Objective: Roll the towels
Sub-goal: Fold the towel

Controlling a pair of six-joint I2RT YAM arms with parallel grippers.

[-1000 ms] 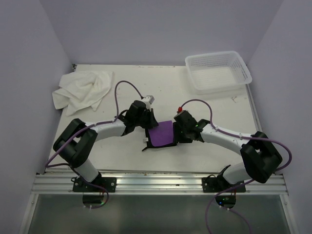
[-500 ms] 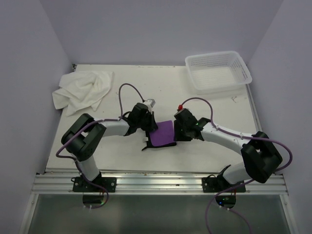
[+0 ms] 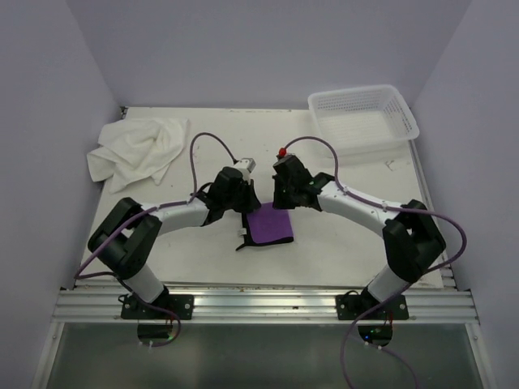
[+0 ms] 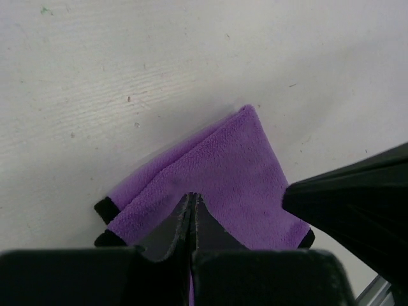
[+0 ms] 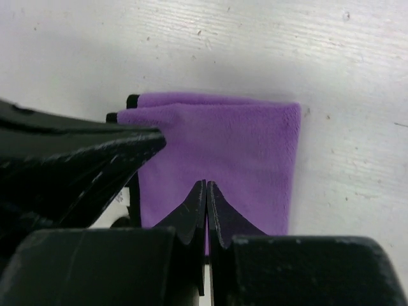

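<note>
The small purple towel (image 3: pixel 270 224) with dark edging lies folded flat on the table in front of the arms. My left gripper (image 3: pixel 246 204) is shut, and its tips meet over the towel's far left part (image 4: pixel 229 159). My right gripper (image 3: pixel 282 201) is shut as well, with its tips over the far edge of the towel (image 5: pixel 242 140). The cloth shows no pucker at either pair of tips. Each wrist view has the other gripper as a black mass at its side. The large white towel (image 3: pixel 134 150) lies crumpled at the back left.
A white perforated basket (image 3: pixel 362 119) stands at the back right corner. The table's near edge runs along a metal rail (image 3: pixel 259 304) where both arm bases are bolted. Purple cables loop over both arms.
My right arm swung from the purple towel's right edge to its far edge, and its jaws closed. My left gripper stayed shut at the far left corner. The towel lies about as before.
</note>
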